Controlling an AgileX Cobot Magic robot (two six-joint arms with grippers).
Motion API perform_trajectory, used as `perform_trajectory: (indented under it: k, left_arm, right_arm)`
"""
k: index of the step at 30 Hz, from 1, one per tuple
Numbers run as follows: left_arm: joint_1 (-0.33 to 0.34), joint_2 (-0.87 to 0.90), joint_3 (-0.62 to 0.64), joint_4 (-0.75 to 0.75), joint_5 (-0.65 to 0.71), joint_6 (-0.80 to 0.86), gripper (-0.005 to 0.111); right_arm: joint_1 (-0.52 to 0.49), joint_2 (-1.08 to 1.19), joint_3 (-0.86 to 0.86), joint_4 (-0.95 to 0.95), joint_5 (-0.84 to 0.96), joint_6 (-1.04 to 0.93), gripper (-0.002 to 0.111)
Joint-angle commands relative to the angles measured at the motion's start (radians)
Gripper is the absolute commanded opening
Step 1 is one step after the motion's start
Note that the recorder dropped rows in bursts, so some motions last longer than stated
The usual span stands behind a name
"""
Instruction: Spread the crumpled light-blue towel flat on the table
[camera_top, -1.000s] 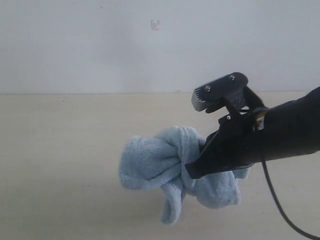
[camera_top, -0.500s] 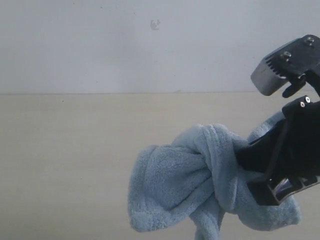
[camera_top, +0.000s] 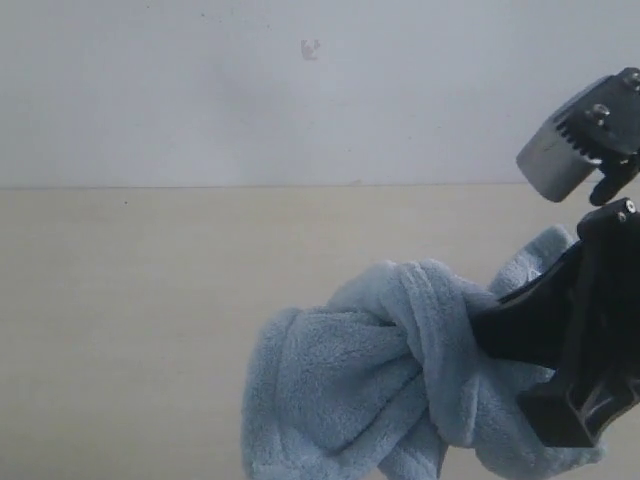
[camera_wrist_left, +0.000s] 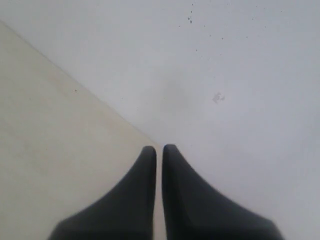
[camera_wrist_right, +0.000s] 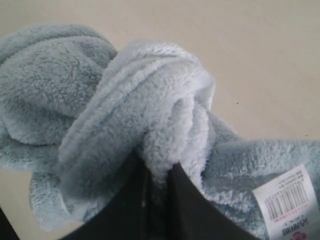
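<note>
Crumpled towel (camera_top: 370, 380) betw. R gripper (camera_wrist_right: 158, 175) tips

**Light-blue towel bunched in a knot above a cream table**

You are looking at a pale light-blue, fluffy towel (camera_top: 380, 390) twisted into a thick, knot-like bundle. Rolled folds cross over one another, and a rounded lobe bulges to the left. None of it lies flat. The table (camera_top: 150, 300) is plain, smooth and cream. The bundle is in its right half, well clear of the far edge. You cannot tell whether the bundle touches the surface, because its underside is out of view. Your right gripper (camera_wrist_right: 157, 167) pinches a fold at the knot. A white barcode tag (camera_wrist_right: 287, 202) with a red mark shows on a loose flap.
</note>
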Motion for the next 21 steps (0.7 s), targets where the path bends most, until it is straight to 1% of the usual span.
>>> perform_trajectory:
  k: [1, 2, 3, 4, 6, 8, 9, 10, 13, 14, 17, 18, 19, 21]
  left_arm:
    - [0.002, -0.003, 0.004, -0.083, 0.078, -0.014, 0.004]
    - [-0.001, -0.003, 0.004, -0.128, 0.113, 0.021, 0.004]
    - [-0.011, -0.003, 0.004, -0.18, 0.143, 0.088, 0.004]
    - [-0.022, -0.003, 0.002, -0.267, 0.185, 0.189, 0.004]
    - [-0.037, -0.003, -0.018, -0.49, 0.242, 0.442, 0.004]
    - [-0.045, -0.003, -0.041, -0.748, 0.291, 0.781, 0.004]
    - [-0.045, -0.003, -0.048, -0.834, 0.309, 0.888, 0.005]
    - [-0.045, -0.003, -0.054, -0.88, 0.324, 0.968, 0.008]
    - [-0.045, 0.028, -0.056, -0.876, 0.327, 1.017, 0.026]
    - [-0.045, 0.051, -0.056, -0.871, 0.327, 1.031, 0.038]
    - [-0.045, 0.133, -0.056, -0.88, 0.3, 1.065, 0.068]
    - [-0.045, 0.164, -0.056, -0.895, 0.291, 1.086, 0.073]
    - [-0.045, 0.188, -0.056, -0.917, 0.282, 1.107, 0.074]
    - [-0.045, 0.248, -0.056, -1.002, 0.291, 1.196, 0.072]
  right_arm:
    - [0.001, -0.012, -0.001, 0.057, -0.007, -0.064, 0.001]
    - [0.001, -0.012, -0.001, 0.074, -0.005, -0.08, 0.001]
    - [0.001, -0.012, -0.001, 0.089, 0.004, -0.103, 0.001]
    - [0.001, -0.012, -0.003, 0.109, 0.016, -0.132, 0.001]
    - [0.001, -0.012, -0.012, 0.133, 0.045, -0.173, 0.001]
    - [0.001, -0.012, -0.033, 0.154, 0.068, -0.205, 0.001]
    - [0.001, -0.012, -0.048, 0.174, 0.085, -0.225, 0.001]
    - [0.001, -0.012, -0.07, 0.19, 0.105, -0.242, 0.001]
    - [0.001, -0.012, -0.124, 0.241, 0.184, -0.286, 0.001]
    - [0.001, -0.014, -0.139, 0.258, 0.213, -0.301, 0.001]
    - [0.001, -0.042, -0.175, 0.345, 0.262, -0.419, 0.001]
    - [0.001, -0.052, -0.183, 0.389, 0.288, -0.483, 0.001]
    - [0.001, -0.061, -0.189, 0.434, 0.315, -0.528, 0.001]
    - [0.001, -0.069, -0.19, 0.51, 0.359, -0.575, 0.001]
